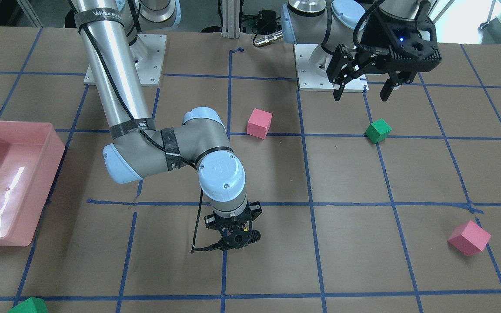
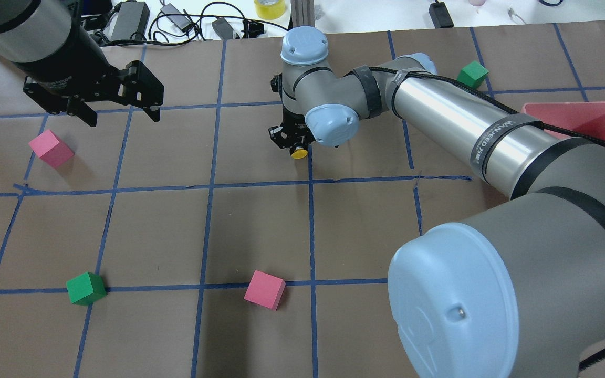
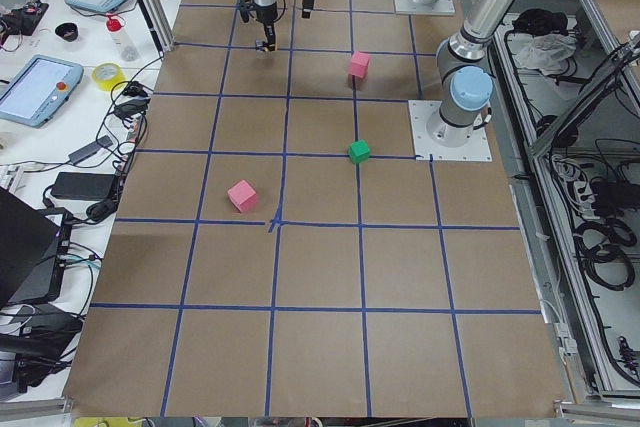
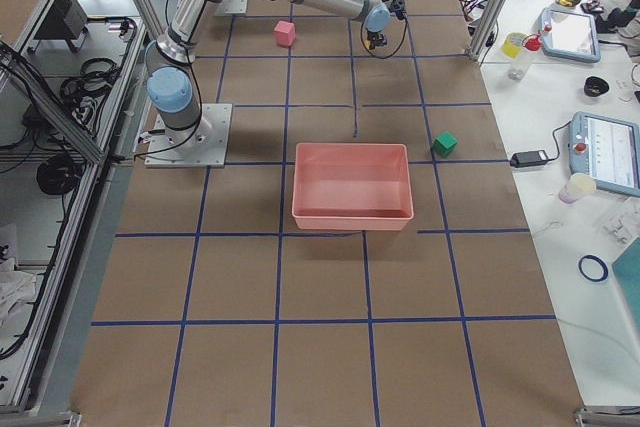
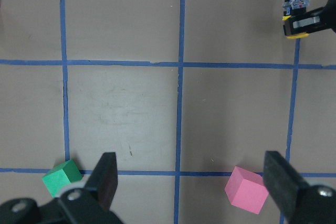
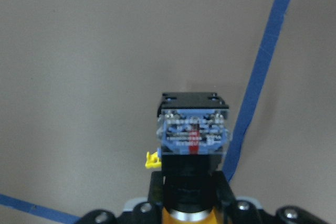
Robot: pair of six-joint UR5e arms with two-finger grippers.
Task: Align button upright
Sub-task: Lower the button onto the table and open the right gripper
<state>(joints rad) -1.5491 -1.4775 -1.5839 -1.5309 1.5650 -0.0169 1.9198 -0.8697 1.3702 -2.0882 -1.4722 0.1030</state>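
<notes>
Button (image 6: 194,135): pinched in the right arm's fingers, just past the middle of the worktop (image 2: 176,236) toward 12 o'clock. From overhead its yellow cap pokes out at 5 o'clock of the fingers. From the wrist camera the base block sits at 12 o'clock of the cap. I cannot tell whether it touches the worktop.
Right end effector (image 2: 291,143): low over the worktop, jaws clamped on the Button.
Left end effector (image 1: 361,91): spread wide, holding nothing, well apart at 9 o'clock from overhead.

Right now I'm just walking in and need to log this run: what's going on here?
The right gripper is shut on the button, low over the table beside a blue tape line. The button's yellow cap points sideways, so it is not upright yet. The left gripper hangs open and empty, off to the side.
</notes>
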